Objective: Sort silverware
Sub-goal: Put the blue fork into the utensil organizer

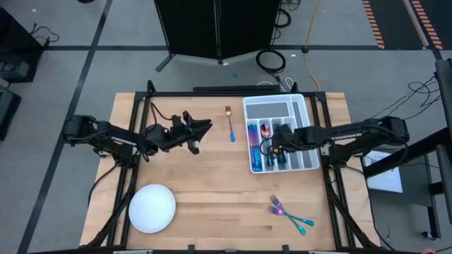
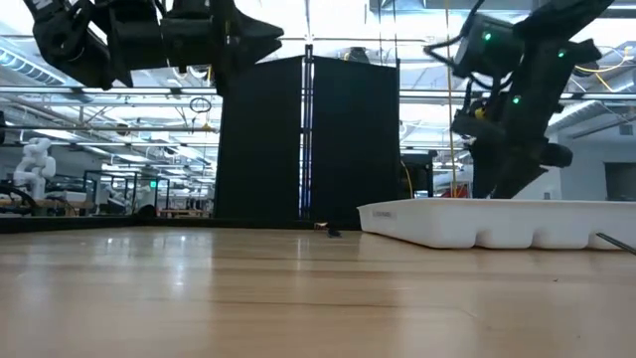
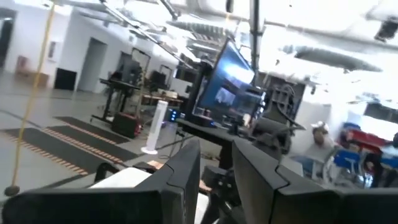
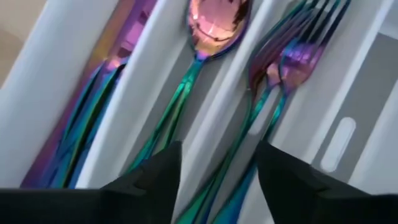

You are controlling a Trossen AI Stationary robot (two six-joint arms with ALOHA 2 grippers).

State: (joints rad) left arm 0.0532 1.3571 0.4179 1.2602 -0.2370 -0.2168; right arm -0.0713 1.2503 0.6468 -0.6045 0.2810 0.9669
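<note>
Your right gripper (image 4: 217, 171) is hovering, jaws spread and empty, over spoons (image 4: 214, 25) and forks (image 4: 292, 56) in the tray (image 1: 305, 107); dropping lower risks raking sorted pieces between compartments, while your left gripper (image 3: 214, 177), jaws part-spread, is waiting away from the tray.

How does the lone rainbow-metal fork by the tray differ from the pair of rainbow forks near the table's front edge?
The lone iridescent fork lies by itself, left of the white divided tray; the two iridescent forks lie touching, apparently crossed, near the front right. The lone fork runs straight front to back; the pair lie slanted. All three are still outside the tray.
</note>
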